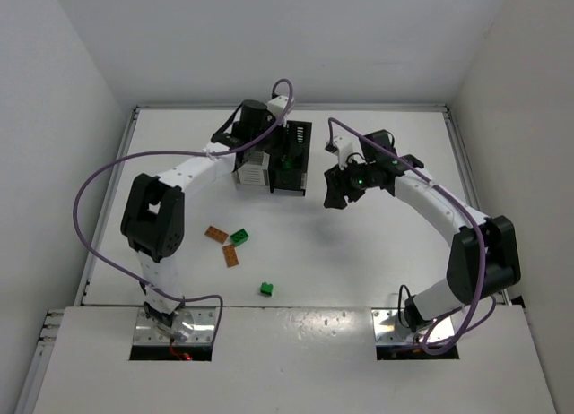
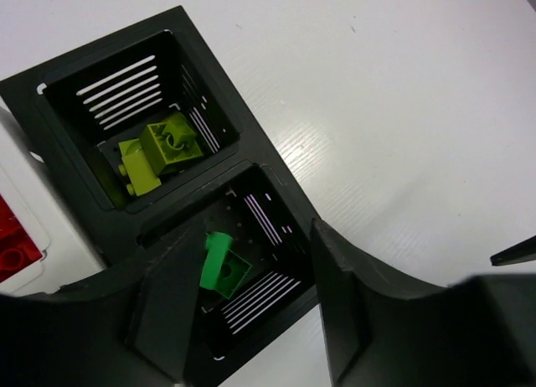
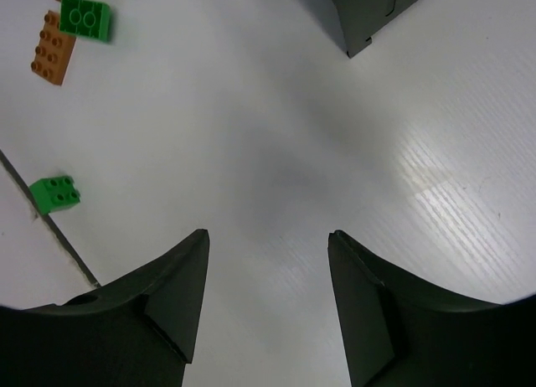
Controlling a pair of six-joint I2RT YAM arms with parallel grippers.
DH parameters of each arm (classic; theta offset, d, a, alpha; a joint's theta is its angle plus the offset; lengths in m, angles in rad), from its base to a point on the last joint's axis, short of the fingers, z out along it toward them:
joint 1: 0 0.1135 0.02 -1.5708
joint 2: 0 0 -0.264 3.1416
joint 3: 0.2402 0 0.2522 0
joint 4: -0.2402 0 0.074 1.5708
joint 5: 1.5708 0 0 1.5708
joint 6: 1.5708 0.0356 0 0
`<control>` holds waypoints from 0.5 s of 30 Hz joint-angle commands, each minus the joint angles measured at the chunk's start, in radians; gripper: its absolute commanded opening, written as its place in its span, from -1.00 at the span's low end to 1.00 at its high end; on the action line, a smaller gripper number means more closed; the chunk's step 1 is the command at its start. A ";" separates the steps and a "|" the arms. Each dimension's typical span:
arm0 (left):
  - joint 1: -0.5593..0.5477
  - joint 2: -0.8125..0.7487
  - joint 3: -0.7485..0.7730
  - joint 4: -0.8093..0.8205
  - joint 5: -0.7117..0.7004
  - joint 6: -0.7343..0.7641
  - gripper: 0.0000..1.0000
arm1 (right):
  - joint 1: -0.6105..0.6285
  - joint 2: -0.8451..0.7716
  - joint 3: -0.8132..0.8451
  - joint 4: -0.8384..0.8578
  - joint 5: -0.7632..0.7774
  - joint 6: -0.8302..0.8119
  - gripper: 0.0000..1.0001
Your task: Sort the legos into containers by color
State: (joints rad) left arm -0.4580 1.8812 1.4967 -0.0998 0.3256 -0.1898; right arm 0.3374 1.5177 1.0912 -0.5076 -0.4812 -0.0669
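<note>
My left gripper (image 2: 260, 236) hangs open over the near black container (image 2: 276, 236). A green lego (image 2: 223, 266) is inside it, close by the left finger (image 2: 167, 312) and well apart from the right one. The far black container (image 2: 84, 77) holds yellow-green legos (image 2: 163, 152), and red legos (image 2: 12, 245) lie in a white container (image 1: 254, 169). On the table lie two orange-brown legos (image 1: 216, 234) (image 1: 231, 255) and two green legos (image 1: 239, 237) (image 1: 267, 289). My right gripper (image 3: 268, 236) is open and empty above bare table, right of the black containers (image 1: 291, 159).
The left arm's purple cable (image 1: 99, 176) loops out over the left side of the table. The table's near edge (image 3: 63, 240) runs just beside the small green lego (image 3: 55, 194). White walls close in the table on three sides.
</note>
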 commanded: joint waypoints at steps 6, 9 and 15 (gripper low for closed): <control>0.068 -0.102 0.033 0.000 -0.014 0.004 0.61 | 0.075 -0.011 0.082 -0.046 -0.053 -0.111 0.23; 0.146 -0.194 0.033 -0.047 -0.014 -0.037 0.75 | 0.191 0.016 0.105 -0.055 -0.063 -0.111 0.21; 0.349 -0.411 -0.058 -0.196 -0.034 -0.073 0.99 | 0.489 0.136 0.154 -0.051 -0.040 -0.135 0.21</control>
State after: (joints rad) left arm -0.1787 1.6161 1.4803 -0.2253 0.3031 -0.2295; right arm 0.7158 1.5909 1.1908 -0.5560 -0.5041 -0.1593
